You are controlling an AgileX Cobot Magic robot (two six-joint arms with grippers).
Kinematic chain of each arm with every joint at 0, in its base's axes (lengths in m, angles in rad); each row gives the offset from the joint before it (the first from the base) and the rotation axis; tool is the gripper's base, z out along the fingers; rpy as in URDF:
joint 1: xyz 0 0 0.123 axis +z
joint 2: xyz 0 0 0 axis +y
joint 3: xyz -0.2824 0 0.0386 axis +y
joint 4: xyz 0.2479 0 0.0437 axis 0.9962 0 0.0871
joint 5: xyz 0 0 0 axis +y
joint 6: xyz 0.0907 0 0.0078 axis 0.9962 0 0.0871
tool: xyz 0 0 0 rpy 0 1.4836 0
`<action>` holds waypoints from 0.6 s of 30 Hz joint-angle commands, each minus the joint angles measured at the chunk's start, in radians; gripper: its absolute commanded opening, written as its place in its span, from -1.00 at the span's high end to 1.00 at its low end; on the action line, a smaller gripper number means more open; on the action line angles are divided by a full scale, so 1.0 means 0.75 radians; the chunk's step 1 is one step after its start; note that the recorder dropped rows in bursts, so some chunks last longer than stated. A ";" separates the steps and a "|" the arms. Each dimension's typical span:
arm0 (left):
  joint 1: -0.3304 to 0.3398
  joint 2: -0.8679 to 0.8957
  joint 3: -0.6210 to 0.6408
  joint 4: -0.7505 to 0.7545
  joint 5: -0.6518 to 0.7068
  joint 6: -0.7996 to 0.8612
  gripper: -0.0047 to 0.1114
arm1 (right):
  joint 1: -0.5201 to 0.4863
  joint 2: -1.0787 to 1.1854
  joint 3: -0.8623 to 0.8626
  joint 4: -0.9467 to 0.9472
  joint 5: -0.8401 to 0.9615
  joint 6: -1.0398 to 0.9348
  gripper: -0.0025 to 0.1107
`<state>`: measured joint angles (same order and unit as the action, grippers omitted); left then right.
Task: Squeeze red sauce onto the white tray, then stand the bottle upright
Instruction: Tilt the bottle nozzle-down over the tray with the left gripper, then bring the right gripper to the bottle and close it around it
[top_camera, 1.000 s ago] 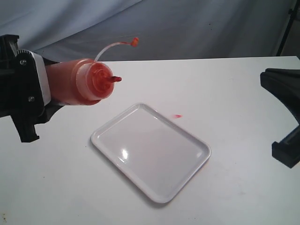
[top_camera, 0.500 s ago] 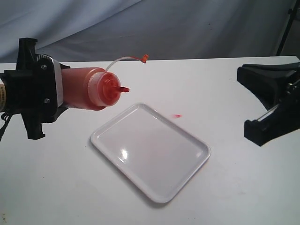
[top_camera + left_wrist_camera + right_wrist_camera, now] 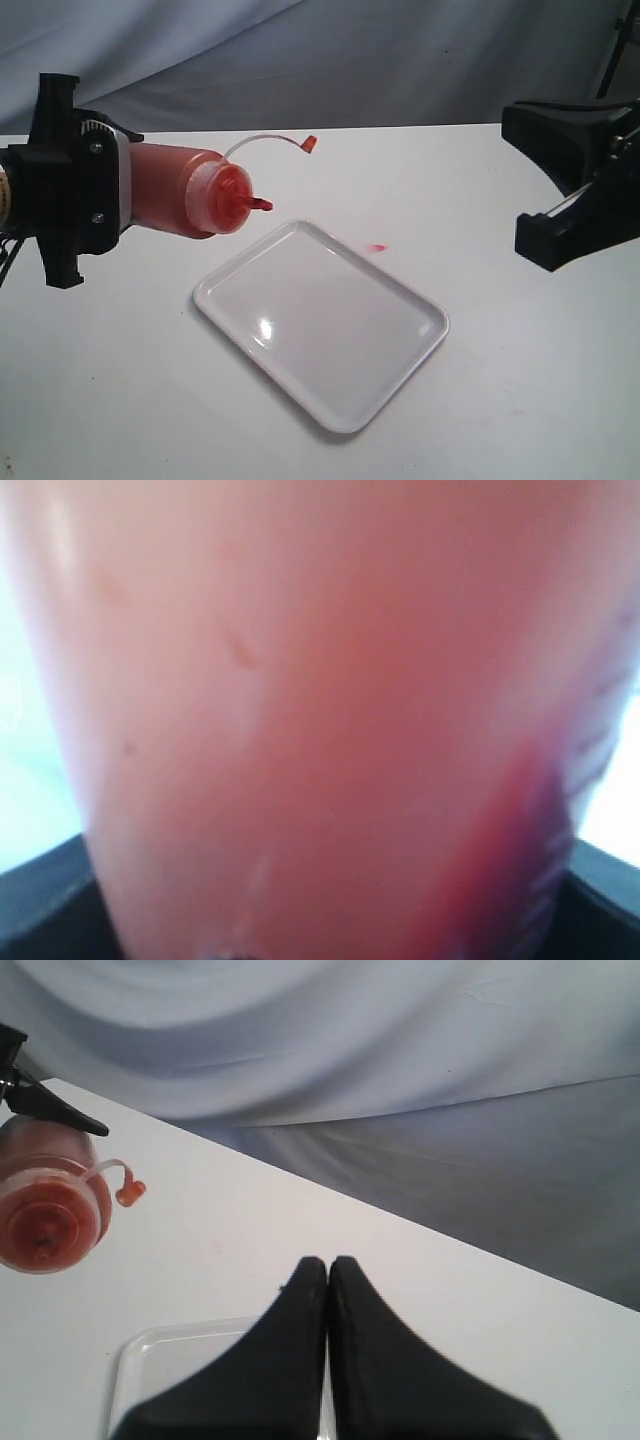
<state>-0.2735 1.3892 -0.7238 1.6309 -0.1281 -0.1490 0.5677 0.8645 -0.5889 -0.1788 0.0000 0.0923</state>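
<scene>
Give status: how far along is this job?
Done: left gripper grips the bottle, tipped sideways, nozzle toward the white tray. In hand: aiming; tray shows no sauce, only a red spot on the table beside it. Left: squeeze, stand bottle upright.

Bottle (image 3: 320,710) blurred, overfilling left wrist view, its base hidden inside left gripper (image 3: 100,190), white tray (image 3: 150,1360) cut by right wrist frame edge, partly behind right gripper (image 3: 328,1268).

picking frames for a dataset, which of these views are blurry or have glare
Left wrist view: unusable, the bottle fills the frame as a soft pink-red blur. Exterior view: sharp and evenly lit, with one small glare spot on the white tray. Right wrist view: mostly clear, though the right gripper, close to the lens, is a featureless dark shape.
</scene>
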 commanded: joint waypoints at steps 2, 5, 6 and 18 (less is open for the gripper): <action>-0.030 -0.007 -0.021 -0.030 0.078 0.077 0.92 | 0.003 0.001 -0.008 0.009 0.000 -0.002 0.96; -0.085 -0.007 -0.021 -0.030 0.137 0.154 0.92 | 0.003 0.001 -0.008 0.009 0.000 -0.002 0.96; -0.102 -0.007 -0.021 -0.030 0.150 0.172 0.92 | 0.003 0.001 -0.008 0.009 0.000 -0.002 0.96; -0.154 0.009 -0.081 -0.044 0.196 0.166 0.92 | 0.003 0.001 -0.008 -0.087 -0.054 0.020 0.96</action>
<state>-0.3833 1.3913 -0.7711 1.6224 0.0000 -0.0159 0.5677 0.8645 -0.5889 -0.1946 -0.0234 0.1125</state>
